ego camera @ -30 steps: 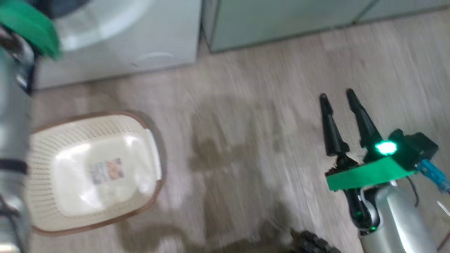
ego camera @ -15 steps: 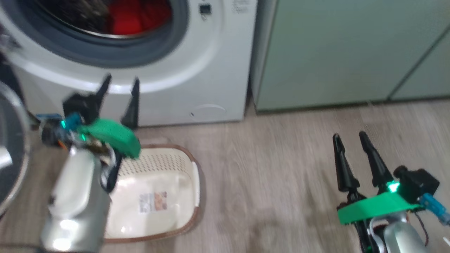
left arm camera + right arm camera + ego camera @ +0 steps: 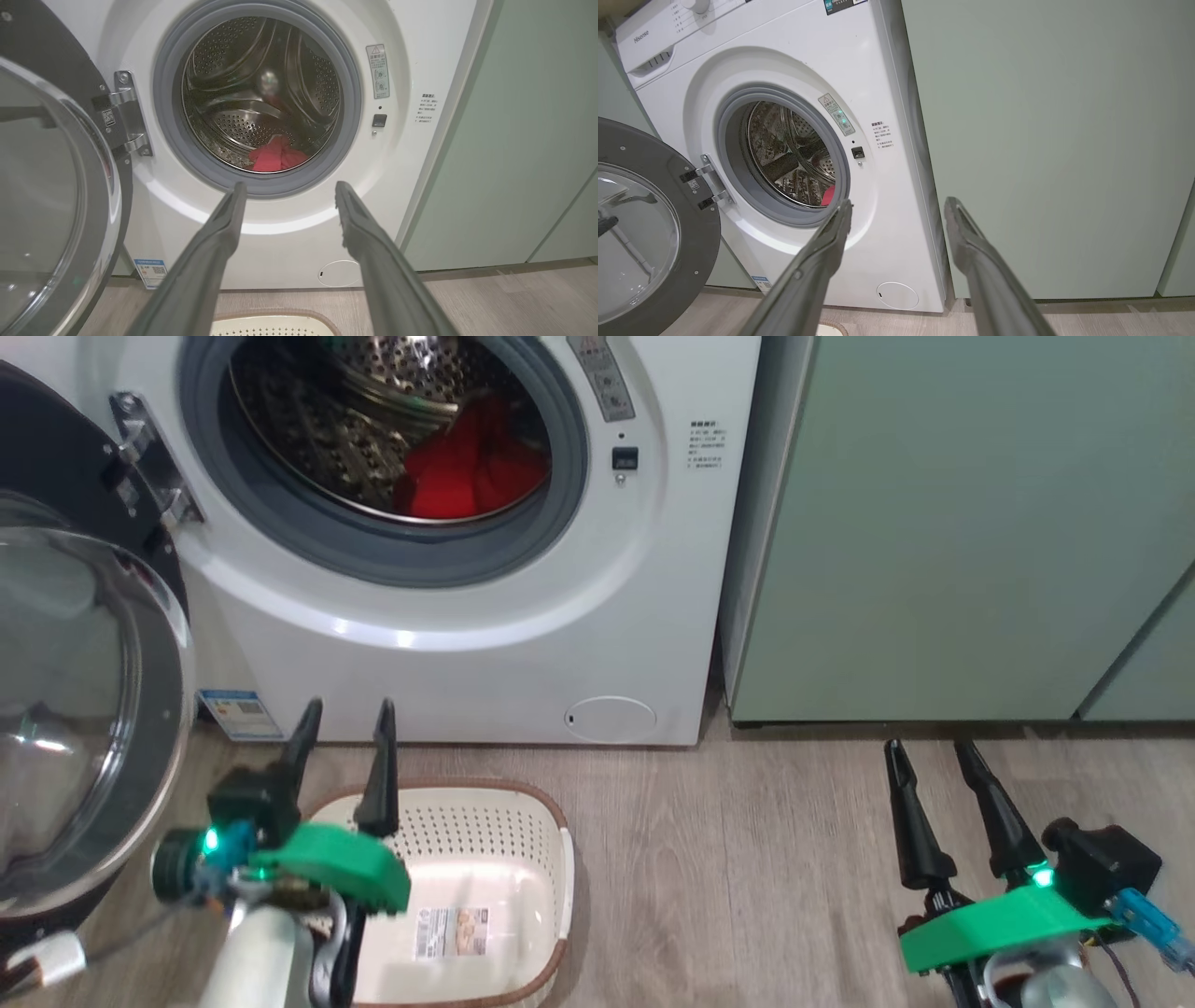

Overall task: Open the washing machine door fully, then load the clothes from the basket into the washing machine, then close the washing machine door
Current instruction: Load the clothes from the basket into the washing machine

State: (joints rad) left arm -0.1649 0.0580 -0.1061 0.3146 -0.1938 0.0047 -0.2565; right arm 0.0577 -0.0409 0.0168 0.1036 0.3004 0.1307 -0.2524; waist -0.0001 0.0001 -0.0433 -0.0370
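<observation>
The white washing machine point(image 3: 485, 644) stands with its round black-rimmed door point(image 3: 84, 709) swung wide open to the left. The red clothes point(image 3: 471, 476) lie inside the steel drum, also seen as clothes point(image 3: 278, 156) in the left wrist view. On the floor in front sits the cream basket point(image 3: 504, 859) with only a sticker on its floor. My left gripper point(image 3: 344, 714) hovers open above the basket's far rim, holding nothing. My right gripper point(image 3: 929, 751) is open and empty over bare floor at the lower right. The door point(image 3: 649, 238) shows open in the right wrist view too.
Pale green cabinets point(image 3: 962, 541) stand right of the washer. Wood-look floor point(image 3: 747, 877) stretches between the basket and my right gripper. The open door's glass bowl bulges toward my left arm at the left edge.
The head camera has tilted up, bringing the washer's drum and open door into view. My left gripper has come into view over the basket. Both grippers stay open.
</observation>
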